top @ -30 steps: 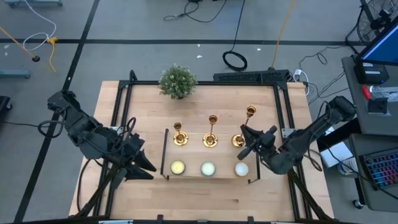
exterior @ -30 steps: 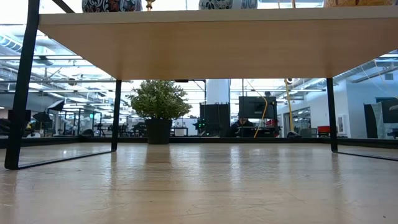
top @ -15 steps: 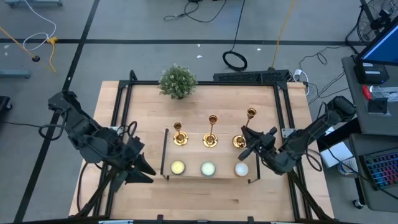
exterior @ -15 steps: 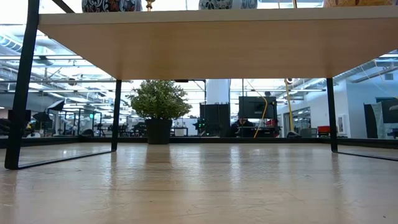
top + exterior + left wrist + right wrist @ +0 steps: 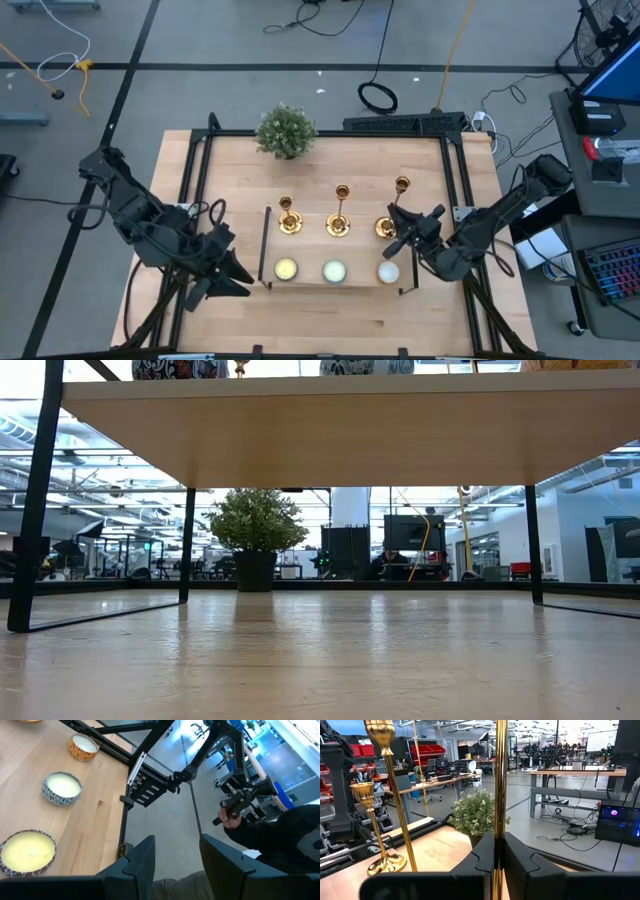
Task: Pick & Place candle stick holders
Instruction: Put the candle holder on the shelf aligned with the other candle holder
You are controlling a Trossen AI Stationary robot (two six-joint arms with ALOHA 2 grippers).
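Note:
Three gold candle stick holders stand in a row on a raised wooden shelf (image 5: 310, 245): left (image 5: 288, 219), middle (image 5: 340, 217) and right (image 5: 401, 186). My right gripper (image 5: 394, 233) is shut on the right holder's stem, whose base (image 5: 383, 227) partly shows beside the fingers. In the right wrist view the other two holders (image 5: 395, 795) (image 5: 372, 830) stand beyond that stem. My left gripper (image 5: 240, 281) hovers open off the shelf's near left corner, with nothing between its fingers (image 5: 145, 862). My right gripper pinches the right holder's thin stem (image 5: 500, 810) between its two fingers (image 5: 482, 860). The fingers come in level from the table's right and near side, across the stem. The holder stays upright. I cannot tell whether its base is lifted off the shelf.
Three round candles (image 5: 286, 268) (image 5: 333, 270) (image 5: 388, 271) sit along the shelf's near edge. A bushy green plant (image 5: 286, 131) stands at the table's far side. Black shelf legs (image 5: 36, 510) reach down to the tabletop. A person holding a controller (image 5: 235, 810) is beyond the table.
My right gripper has sunk slightly with the holder's stem still between its fingers, and the holder's top has shifted a little toward the near edge.

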